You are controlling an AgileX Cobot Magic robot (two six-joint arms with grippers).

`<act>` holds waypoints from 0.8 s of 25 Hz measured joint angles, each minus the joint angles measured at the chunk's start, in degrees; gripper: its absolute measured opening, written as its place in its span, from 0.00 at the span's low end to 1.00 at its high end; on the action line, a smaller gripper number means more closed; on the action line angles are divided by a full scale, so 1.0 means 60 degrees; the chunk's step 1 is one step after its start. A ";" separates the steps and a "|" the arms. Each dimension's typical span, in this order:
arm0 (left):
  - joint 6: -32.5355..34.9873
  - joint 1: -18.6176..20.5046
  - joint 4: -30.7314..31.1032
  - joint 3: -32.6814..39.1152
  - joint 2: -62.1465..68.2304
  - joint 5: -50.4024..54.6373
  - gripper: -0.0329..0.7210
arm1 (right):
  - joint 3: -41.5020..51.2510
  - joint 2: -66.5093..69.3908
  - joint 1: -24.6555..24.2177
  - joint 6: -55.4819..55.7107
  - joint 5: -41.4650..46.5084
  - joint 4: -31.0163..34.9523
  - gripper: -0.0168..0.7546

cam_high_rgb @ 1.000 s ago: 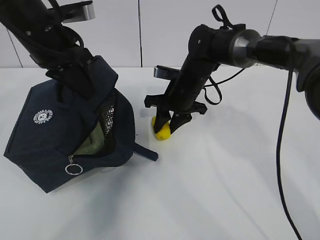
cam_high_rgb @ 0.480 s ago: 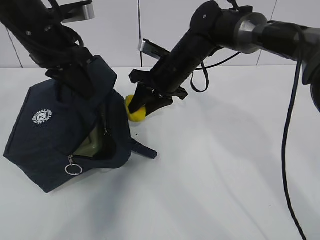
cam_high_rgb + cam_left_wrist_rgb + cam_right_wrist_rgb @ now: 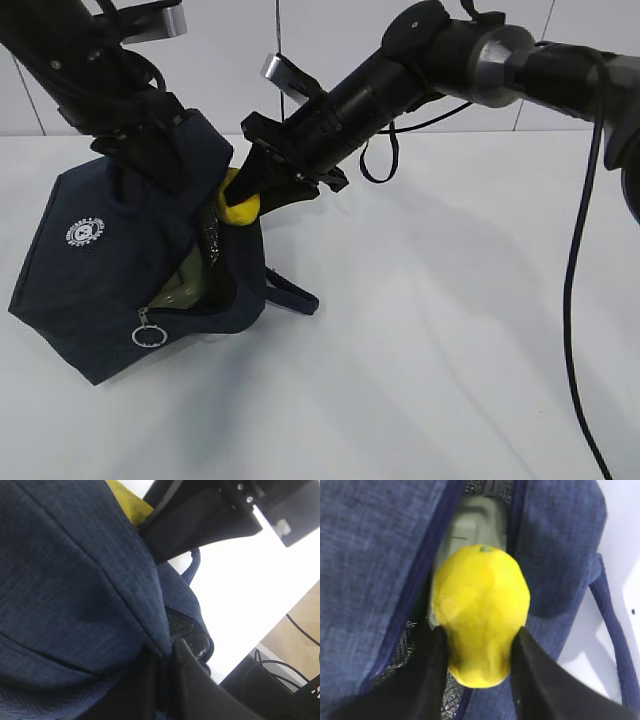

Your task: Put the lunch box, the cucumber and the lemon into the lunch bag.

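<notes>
Two black gripper fingers [image 3: 432, 675] clamp a bright yellow oval lemon [image 3: 480, 615] over the open mouth of a navy fabric lunch bag [image 3: 365, 555], where a pale green lunch-box lid [image 3: 475, 525] shows inside.

1. The small bright yellow oval lemon [image 3: 480, 615] sits clamped between the right claw's [image 3: 477, 655] two black fingers, above the bag's mouth.
2. The dark navy boxy fabric lunch bag [image 3: 110, 290] gapes unzipped just beyond that claw, its upper fabric pinched by the left claw [image 3: 162, 667].
3. The pale green-lidded lunch box [image 3: 477, 522] lies inside, past the lemon.
</notes>
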 joint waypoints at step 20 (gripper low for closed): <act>0.0000 0.0000 -0.0006 0.0000 0.0000 -0.0041 0.06 | 0.0000 0.0806 0.0120 -0.1197 -0.0054 0.1965 0.62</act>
